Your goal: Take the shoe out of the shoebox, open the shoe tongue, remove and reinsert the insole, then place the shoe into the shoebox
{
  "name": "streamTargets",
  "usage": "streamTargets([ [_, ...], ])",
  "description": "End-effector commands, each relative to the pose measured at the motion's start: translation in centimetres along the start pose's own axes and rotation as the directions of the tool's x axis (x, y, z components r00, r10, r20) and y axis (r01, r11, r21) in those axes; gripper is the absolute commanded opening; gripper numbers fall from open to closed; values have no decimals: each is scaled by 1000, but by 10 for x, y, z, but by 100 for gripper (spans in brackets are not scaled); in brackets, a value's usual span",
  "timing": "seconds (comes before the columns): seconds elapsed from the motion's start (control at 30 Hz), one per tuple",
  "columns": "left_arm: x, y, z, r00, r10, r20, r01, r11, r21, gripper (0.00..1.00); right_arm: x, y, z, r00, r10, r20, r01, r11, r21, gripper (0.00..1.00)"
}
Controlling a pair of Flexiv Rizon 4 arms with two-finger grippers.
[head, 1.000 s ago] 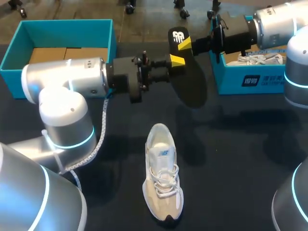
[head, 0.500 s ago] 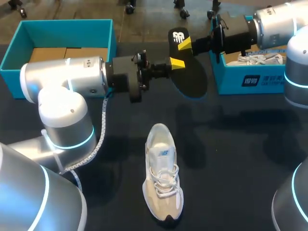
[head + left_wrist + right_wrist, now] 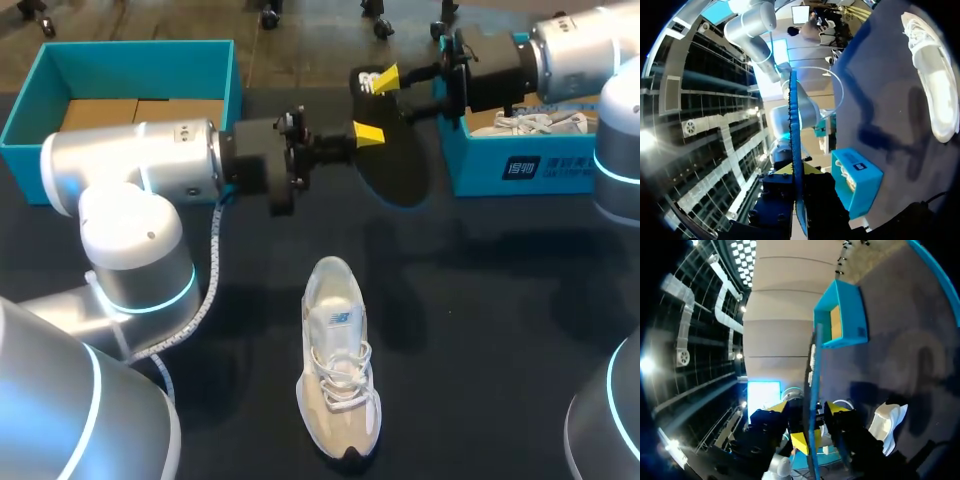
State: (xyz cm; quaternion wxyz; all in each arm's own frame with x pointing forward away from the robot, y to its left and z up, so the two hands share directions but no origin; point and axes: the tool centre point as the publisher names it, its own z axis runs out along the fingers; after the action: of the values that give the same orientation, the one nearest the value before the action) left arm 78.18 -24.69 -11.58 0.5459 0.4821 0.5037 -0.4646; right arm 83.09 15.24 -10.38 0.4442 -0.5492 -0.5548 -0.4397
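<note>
Left pincer (image 3: 365, 133) — clamped on the black insole (image 3: 398, 165), held above the tabletop (image 3: 500, 300). The shoe (image 3: 338, 360) lies on the tabletop, nearer the robot. Right pincer (image 3: 385, 78) — fingers apart, astride the insole's far end.

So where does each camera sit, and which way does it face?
Head view: above, behind the robot, looking down at the table; left arm, right arm show.
Left wrist view: on that wrist, looking along the left claw, shut on the insole.
Right wrist view: on that wrist, looking along the right claw.
All share the insole.
</note>
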Motion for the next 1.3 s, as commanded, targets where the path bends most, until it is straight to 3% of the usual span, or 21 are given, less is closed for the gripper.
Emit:
streamTargets([
  [0.03, 2, -2, -18, 998, -57, -24, 58, 998, 24, 0, -3, -10, -14, 1000, -9, -14, 9, 1000, -17, 100],
  [0.43, 4, -7, -44, 903, -410, -125, 421, 904, 72, 0, -12, -17, -35, 999, -32, -36, 32, 999, -3, 100],
  [0.5, 4, -13, -49, 923, -354, -151, 373, 920, 122, 0, -12, -17, -35, 999, -32, -36, 32, 999, -3, 100],
  [0.53, 4, -17, -51, 958, -222, -180, 245, 962, 119, 0, -12, -17, -35, 999, -32, -36, 32, 999, -3, 100],
  [0.9, 4, -17, -51, 958, -222, -180, 245, 962, 119, 0, -12, -17, -35, 999, -32, -36, 32, 999, -3, 100],
  [0.93, 5, -18, -50, 942, -285, -178, 308, 943, 122, 0, -12, -17, -35, 999, -32, -36, 32, 999, -3, 100],
  [1.1, 0, -12, -54, 790, -583, -191, 607, 788, 104, 0, -24, -25, -54, 998, 5, -58, -7, 999, -35, 100],
  [1.13, -2, -9, -55, 726, -662, -183, 683, 726, 81, 0, -26, -27, -59, 998, 8, -64, -10, 999, -38, 100],
  [1.17, -3, -4, -55, 613, -766, -192, 787, 613, 66, 0, -27, -28, -62, 997, 8, -79, -11, 999, -40, 100],
  [1.23, -1, 5, -56, 268, -940, -211, 959, 281, -33, 0, -29, -31, -69, 995, 19, -97, -25, 998, -60, 100],
  [1.3, -1, 5, -56, 268, -940, -211, 959, 281, -33, 0, -29, -31, -69, 995, 19, -97, -25, 998, -60, 100],
])
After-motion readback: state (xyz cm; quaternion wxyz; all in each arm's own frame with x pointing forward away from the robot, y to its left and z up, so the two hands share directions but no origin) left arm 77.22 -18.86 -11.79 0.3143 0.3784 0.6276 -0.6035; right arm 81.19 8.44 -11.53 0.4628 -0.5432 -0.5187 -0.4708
